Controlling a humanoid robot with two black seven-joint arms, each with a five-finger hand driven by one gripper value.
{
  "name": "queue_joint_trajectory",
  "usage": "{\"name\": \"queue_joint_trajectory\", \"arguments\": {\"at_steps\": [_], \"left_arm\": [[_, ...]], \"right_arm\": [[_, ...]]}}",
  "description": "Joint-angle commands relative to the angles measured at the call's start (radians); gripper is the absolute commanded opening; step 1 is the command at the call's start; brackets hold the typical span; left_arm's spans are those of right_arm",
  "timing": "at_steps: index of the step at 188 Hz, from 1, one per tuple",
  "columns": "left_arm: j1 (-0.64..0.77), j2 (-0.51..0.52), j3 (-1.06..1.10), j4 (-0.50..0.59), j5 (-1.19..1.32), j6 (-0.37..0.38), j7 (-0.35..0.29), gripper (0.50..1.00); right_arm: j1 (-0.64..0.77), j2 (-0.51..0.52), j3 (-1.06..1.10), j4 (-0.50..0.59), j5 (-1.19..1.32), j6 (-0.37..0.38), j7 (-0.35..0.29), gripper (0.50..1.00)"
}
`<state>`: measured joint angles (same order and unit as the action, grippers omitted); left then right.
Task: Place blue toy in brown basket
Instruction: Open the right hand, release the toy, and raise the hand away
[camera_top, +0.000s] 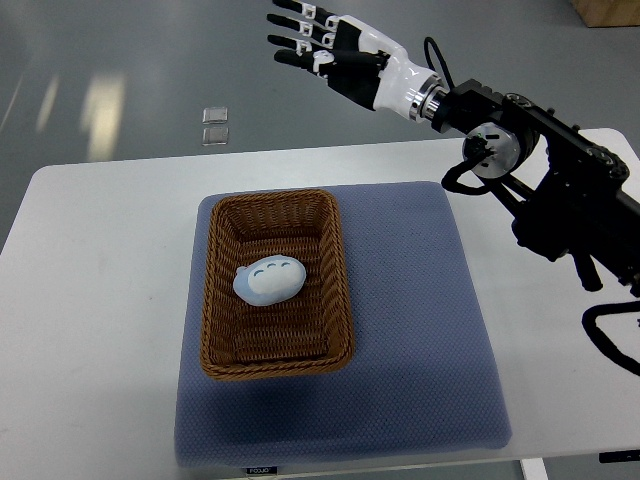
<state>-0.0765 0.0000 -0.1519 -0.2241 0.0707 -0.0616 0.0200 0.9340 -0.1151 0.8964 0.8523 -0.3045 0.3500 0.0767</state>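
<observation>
The brown basket (276, 283) serves as the landmark: it sits on the left half of a blue mat (420, 330), which lies on a white table (90, 300). Inside the basket, near its middle and a little toward the far end, lies the blue toy (268, 281), resting on the woven floor and clear of the walls. Judged from this, the placing looks done, and what remains is to clear the arm away. Doing that well means keeping the arm high and drawing it off to the right, so nothing brushes the basket rim or tips the toy.

Beyond the basket's far right corner, well apart from it and past the table's far edge, hangs the right hand (325, 45). Its fingers are spread straight, holding nothing and touching nothing. The left arm does not show.
</observation>
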Motion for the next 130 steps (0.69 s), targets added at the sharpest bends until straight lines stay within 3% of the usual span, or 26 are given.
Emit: {"name": "queue_joint_trajectory", "arguments": {"at_steps": [1,61,130], "left_arm": [[0.0,0.0,0.0,0.002,0.0,0.0,0.001,1.0],[0.0,0.0,0.003,0.0,0.0,0.0,0.001,1.0],[0.001,0.0,0.003,0.0,0.0,0.0,0.0,1.0]], "right_arm": [[-0.11,0.008,0.145,-0.01,0.021,-0.003,0.063,0.909],[-0.296,0.078,0.234,-0.125,0.099,-0.006,0.178,0.911],[-0.303,0.078,0.234,-0.151,0.145,0.006,0.181,0.909]]}}
